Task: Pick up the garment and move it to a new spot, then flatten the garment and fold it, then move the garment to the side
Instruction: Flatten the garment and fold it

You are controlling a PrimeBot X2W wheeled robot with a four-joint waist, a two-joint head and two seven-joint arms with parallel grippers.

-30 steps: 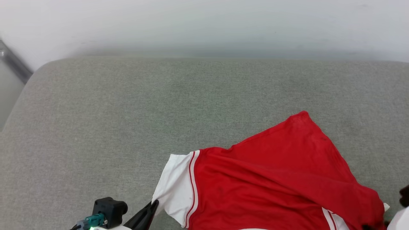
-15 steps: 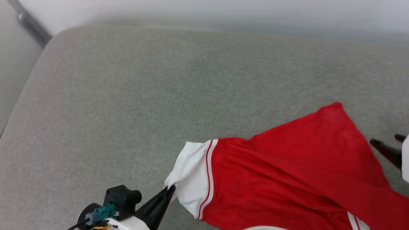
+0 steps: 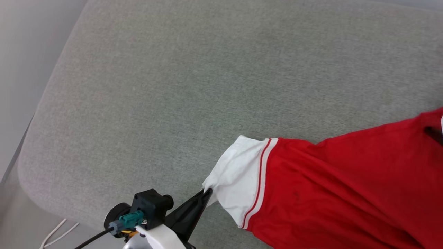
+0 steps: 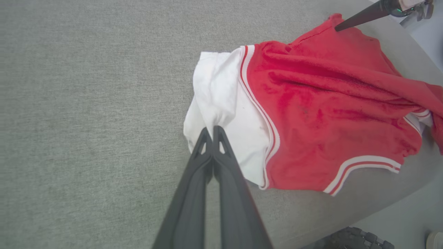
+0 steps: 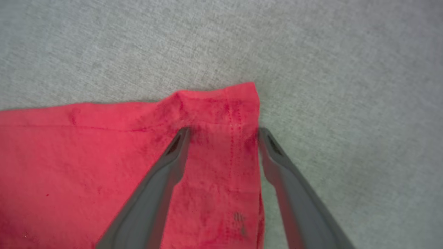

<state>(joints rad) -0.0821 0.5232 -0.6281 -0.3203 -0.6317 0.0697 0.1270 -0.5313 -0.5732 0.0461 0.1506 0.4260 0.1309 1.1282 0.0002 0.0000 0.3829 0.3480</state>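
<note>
Left gripper (image 4: 210, 129) pinched closed; right gripper (image 5: 224, 130) spread wide.

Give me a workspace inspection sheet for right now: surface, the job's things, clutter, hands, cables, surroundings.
Surface: grey fabric cushion, rounded corner.
Job's things: red jersey, rumpled and unfolded, near the cushion's front edge; its white sleeve is bunched.
Clutter: nothing seen.
Hands: left hand shut on the white sleeve; right hand open, fingers straddling a red hem corner.
Cables: black cable at the left wrist; white cord on the floor.
Surroundings: pale floor beside the cushion.
</note>
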